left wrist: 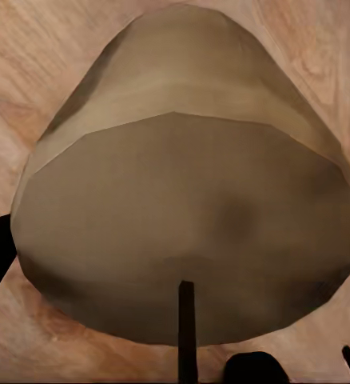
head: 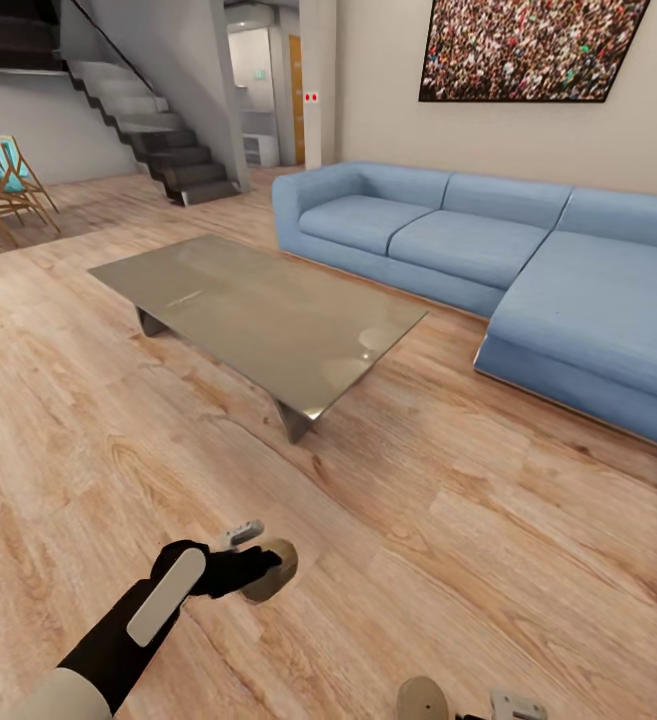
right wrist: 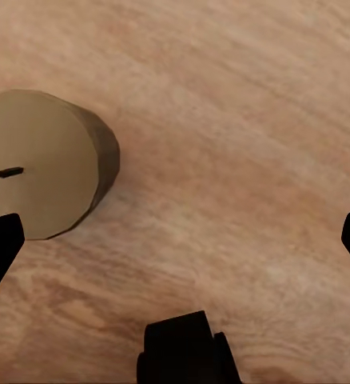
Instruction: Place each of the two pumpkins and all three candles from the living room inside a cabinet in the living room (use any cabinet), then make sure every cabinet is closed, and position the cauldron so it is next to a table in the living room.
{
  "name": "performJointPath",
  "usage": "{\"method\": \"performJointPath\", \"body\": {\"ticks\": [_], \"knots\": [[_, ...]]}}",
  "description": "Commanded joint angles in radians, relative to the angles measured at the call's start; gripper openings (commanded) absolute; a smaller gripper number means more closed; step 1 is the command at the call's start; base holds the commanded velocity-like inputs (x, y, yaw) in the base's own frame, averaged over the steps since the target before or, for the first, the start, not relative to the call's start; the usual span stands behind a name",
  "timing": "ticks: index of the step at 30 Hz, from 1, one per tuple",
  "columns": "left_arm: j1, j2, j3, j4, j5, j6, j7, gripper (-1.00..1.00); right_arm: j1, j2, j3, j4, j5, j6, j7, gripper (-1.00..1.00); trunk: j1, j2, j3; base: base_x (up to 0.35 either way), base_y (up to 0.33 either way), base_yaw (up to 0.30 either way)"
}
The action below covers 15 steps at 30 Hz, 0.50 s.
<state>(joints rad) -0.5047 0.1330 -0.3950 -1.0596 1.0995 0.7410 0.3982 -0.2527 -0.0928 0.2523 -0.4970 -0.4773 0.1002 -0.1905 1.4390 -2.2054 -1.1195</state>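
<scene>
My left gripper [head: 258, 565] is clamped on one candle [head: 271, 571] carried above the floor [head: 448, 520], while my right gripper [right wrist: 175, 240], fingers spread and empty, hangs over a second candle [right wrist: 39, 164] standing upright on the floor, offset toward one fingertip.

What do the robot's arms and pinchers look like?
The left arm is black with a long pale-grey panel on its forearm and a whitish rounded upper part. The left gripper is black with a light grey piece on top. The right gripper has black fingertips.
</scene>
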Motion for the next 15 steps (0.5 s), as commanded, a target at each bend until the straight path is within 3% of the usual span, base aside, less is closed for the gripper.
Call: {"method": "performJointPath", "body": {"ticks": [1, 5, 9, 11, 15], "knots": [[0.0, 0.01, -0.002, -0.03, 0.025, 0.025, 0.01, -1.0, 0.0, -0.002, 0.009, -0.002, -0.005, 0.005, -0.009, 1.0, 0.004, -0.008, -0.004, 0.0, 0.0, 0.0], [0.004, 0.047, -0.003, -0.117, 0.092, 0.06, 0.009, -1.0, 0.0, -0.001, 0.013, -0.002, -0.002, 0.001, -0.004, 1.0, 0.019, -0.036, -0.017, 0.0, 0.0, 0.0], [0.006, 0.068, -0.003, -0.15, 0.179, 0.077, 0.008, -1.0, 0.0, 0.0, 0.027, -0.003, -0.003, -0.045, 0.004, 1.0, 0.034, -0.064, -0.029, 0.0, 0.0, 0.0], [0.006, 0.071, -0.004, -0.154, 0.197, 0.082, 0.008, -1.0, 0.0, 0.006, 0.052, -0.003, -0.004, -0.053, 0.005, 1.0, 0.042, -0.078, -0.035, 0.0, 0.0, 0.0], [0.006, 0.075, -0.004, -0.158, 0.214, 0.088, 0.008, -1.0, 0.0, 0.036, 0.153, -0.002, -0.002, -0.062, 0.004, 1.0, 0.057, -0.106, -0.048, 0.0, 0.0, 0.0]]}}
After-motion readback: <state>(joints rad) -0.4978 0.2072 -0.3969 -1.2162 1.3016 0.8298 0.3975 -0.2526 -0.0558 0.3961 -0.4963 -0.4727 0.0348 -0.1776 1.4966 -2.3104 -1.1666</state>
